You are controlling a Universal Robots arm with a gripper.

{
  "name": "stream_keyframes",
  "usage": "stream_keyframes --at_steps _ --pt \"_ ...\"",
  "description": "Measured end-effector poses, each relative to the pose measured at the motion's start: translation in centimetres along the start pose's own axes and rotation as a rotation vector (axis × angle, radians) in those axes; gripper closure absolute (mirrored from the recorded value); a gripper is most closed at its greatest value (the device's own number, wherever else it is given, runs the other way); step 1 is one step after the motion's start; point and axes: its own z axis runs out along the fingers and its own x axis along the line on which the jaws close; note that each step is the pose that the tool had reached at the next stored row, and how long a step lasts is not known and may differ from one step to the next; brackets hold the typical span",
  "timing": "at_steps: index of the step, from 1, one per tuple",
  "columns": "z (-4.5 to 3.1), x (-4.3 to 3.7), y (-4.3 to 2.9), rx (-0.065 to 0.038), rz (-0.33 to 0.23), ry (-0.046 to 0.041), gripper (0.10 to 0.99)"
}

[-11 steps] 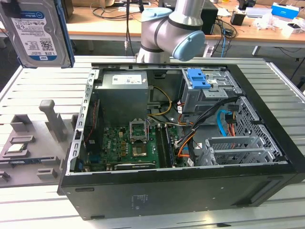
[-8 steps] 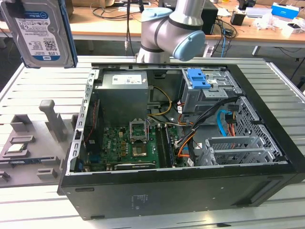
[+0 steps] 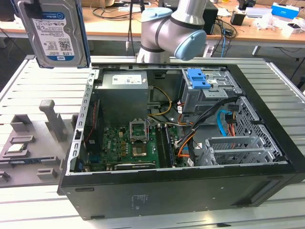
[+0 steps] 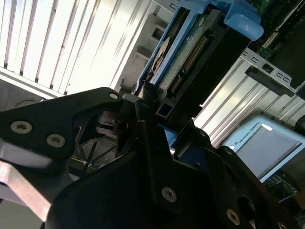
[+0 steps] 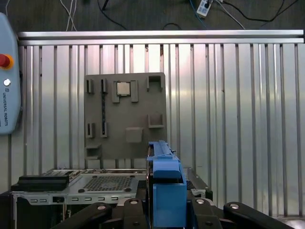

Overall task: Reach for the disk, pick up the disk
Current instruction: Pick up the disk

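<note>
Above the ribbed table [image 3: 28,86], the disk [image 3: 56,33] hangs lifted.
The gripper [image 4: 164,112] is clamped on its end; reach and pick-up both look done.

The disk [image 3: 53,33], at the upper left of the exterior view, carries a white-and-blue label [image 3: 59,45] with barcodes and fine print that cannot be made out. In the first wrist view, dark lettering [image 5: 5,106] runs along the pale pendant [image 5: 12,76] near its red button [image 5: 5,60].

Exterior view: disk [image 3: 55,33] at 11 o'clock, top cropped by frame edge; arm [image 3: 162,31] at 12 o'clock cut off too.
</note>
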Motion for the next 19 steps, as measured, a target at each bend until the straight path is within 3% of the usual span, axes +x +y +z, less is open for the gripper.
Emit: stream_keyframes --at_steps 4,8,14,19 --pt "-0.07 -0.02 -1.55 0.0 0.0 0.0 0.722" --pt "-0.12 -0.03 -2.63 -0.001 0.0 0.0 0.722" --pt "-0.22 -0.05 -5.14 -0.002 0.0 -0.0001 0.722" --pt "-0.27 -0.07 -6.39 -0.002 0.0 -0.0001 0.722"
